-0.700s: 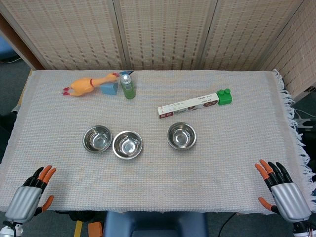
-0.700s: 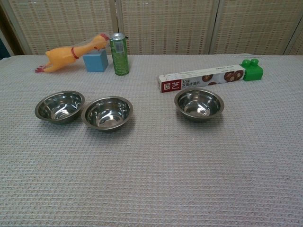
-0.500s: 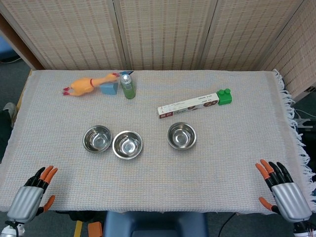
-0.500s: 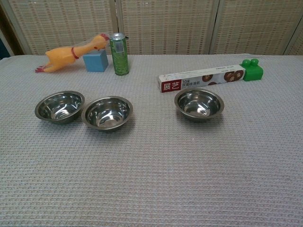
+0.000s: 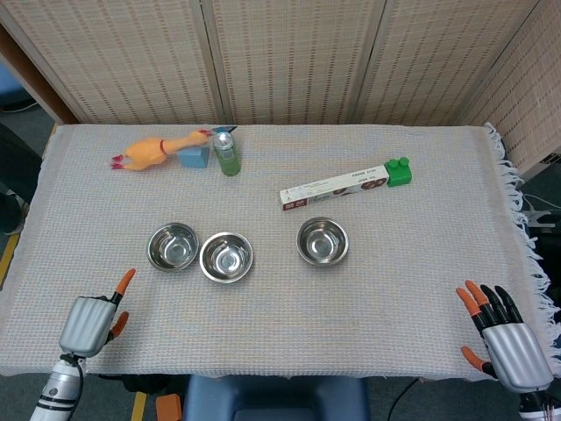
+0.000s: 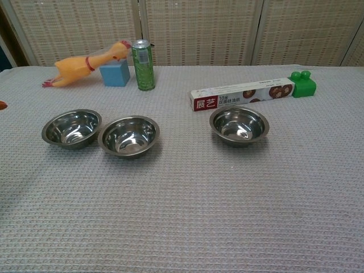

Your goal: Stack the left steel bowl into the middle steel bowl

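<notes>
Covering the table (image 5: 412, 289) is a grey waffle-weave cloth with a fringed right edge. Three round, polished steel bowls sit upright on it: the left bowl (image 5: 173, 246) and middle bowl (image 5: 226, 257) rim to rim or nearly so — contact cannot be confirmed — and the right bowl (image 5: 323, 241) well apart. None is stacked.

The left hand (image 5: 90, 322) is seen over the near left part of the cloth, silver-backed with orange tips, clear of the bowls; nothing is held, and its fingers are partly curled. The right hand (image 5: 504, 338) is held at the near right corner, fingers splayed and empty.

Along the far side are a rubber chicken (image 5: 158, 151), a blue block (image 5: 195, 157), a green can (image 5: 227, 153), a long flat box (image 5: 334, 187) and a knobbed green brick (image 5: 399, 171).
</notes>
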Motion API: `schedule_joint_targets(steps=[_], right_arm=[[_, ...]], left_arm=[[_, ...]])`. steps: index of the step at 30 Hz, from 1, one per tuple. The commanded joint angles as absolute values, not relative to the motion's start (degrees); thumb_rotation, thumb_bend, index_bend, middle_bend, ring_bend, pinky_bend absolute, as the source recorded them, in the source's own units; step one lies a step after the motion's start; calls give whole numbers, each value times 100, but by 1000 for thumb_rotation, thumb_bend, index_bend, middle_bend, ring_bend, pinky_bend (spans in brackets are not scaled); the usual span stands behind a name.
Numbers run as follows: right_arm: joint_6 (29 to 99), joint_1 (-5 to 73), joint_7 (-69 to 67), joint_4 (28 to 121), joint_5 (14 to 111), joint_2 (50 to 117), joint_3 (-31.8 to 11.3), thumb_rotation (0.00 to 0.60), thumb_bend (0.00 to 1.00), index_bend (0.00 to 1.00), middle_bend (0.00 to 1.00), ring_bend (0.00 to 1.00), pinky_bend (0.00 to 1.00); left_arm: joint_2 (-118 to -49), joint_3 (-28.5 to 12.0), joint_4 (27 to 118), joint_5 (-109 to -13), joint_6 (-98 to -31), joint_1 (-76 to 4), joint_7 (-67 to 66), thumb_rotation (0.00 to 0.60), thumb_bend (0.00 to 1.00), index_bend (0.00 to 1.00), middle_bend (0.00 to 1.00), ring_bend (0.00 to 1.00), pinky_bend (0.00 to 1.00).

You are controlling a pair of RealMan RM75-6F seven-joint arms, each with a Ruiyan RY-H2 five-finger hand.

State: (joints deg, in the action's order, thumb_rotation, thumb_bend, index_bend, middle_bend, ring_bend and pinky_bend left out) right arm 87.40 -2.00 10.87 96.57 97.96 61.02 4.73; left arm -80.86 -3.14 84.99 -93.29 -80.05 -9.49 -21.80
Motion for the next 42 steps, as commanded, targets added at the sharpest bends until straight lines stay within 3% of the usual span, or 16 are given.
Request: schedule_joint_targets(steps=[1, 16, 22, 30, 36, 42], right_arm=[[8644, -171, 1236, 9678, 9647, 6176, 400, 600, 114, 0, 0, 0, 0], [8145, 27, 1639, 9711, 8989, 6344, 194, 600, 114, 0, 0, 0, 0], [8055, 68, 1700, 9725, 8827, 6353, 157, 600, 114, 0, 0, 0, 0], [8027, 95, 1702, 9727, 8734, 6344, 139, 600, 114, 0, 0, 0, 0], [7990, 117, 1743, 9724, 8687, 6362, 145, 600, 114, 0, 0, 0, 0], [7967, 130, 1750, 9737, 8701, 6354, 181, 600, 114, 0, 0, 0, 0]], left_arm=[[-8743, -573, 7782, -9111, -7502, -1442, -2305, 600, 380, 66, 1000, 977, 1000], [-10137, -796, 5308, -8841, -7178, -2217, -1381, 600, 381, 208, 1000, 1000, 1000], [-10627, -789, 4379, -8913, -7370, -2445, -767, 600, 389, 332, 1000, 1000, 1000], [-11279, -835, 3252, -8941, -7844, -2667, -134, 600, 526, 598, 1000, 1000, 1000], [-11539, -833, 2690, -8985, -8378, -2742, 316, 600, 668, 707, 1000, 1000, 1000], [-11610, -833, 2623, -9074, -8983, -2866, 415, 600, 685, 727, 1000, 1000, 1000]])
